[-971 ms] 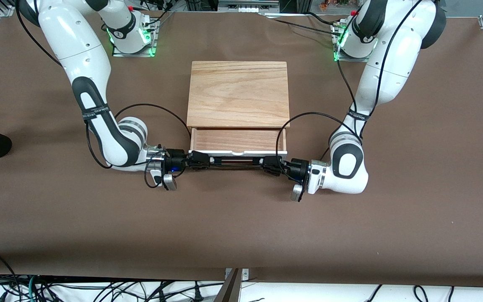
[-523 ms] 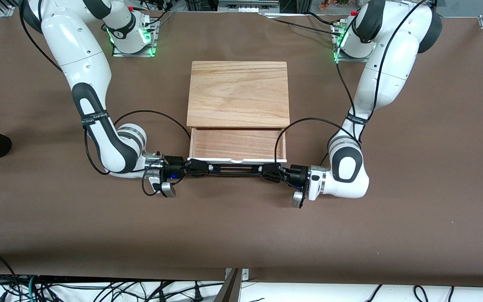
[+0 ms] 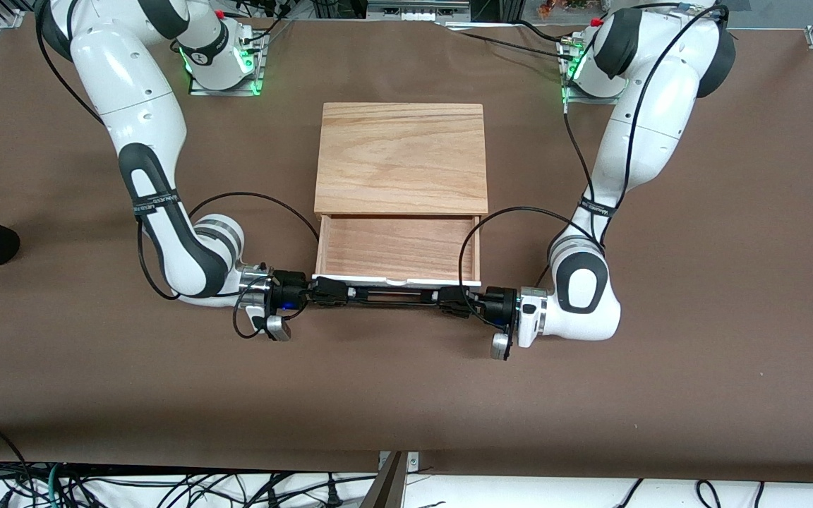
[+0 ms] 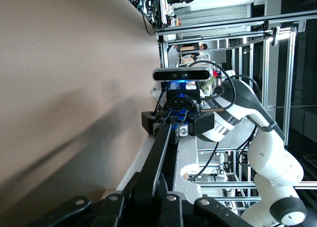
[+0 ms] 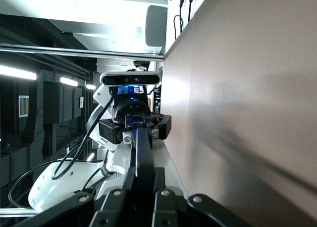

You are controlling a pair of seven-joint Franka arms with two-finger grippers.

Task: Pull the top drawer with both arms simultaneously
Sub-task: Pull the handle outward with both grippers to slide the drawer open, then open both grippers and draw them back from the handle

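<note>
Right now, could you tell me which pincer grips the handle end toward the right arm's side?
The right pincer, shut on the handle; left pincer holds the other end.

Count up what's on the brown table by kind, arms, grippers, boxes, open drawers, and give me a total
Robot arms: 2, the left arm and the right arm
Grippers: 2, the left gripper and the right gripper, each shut on the black handle
Wooden boxes: 1, the wooden box
Open drawers: 1, the top drawer
Total: 6

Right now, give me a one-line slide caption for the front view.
Left gripper and right gripper shut on the black handle, top drawer partly out of wooden box.
</note>
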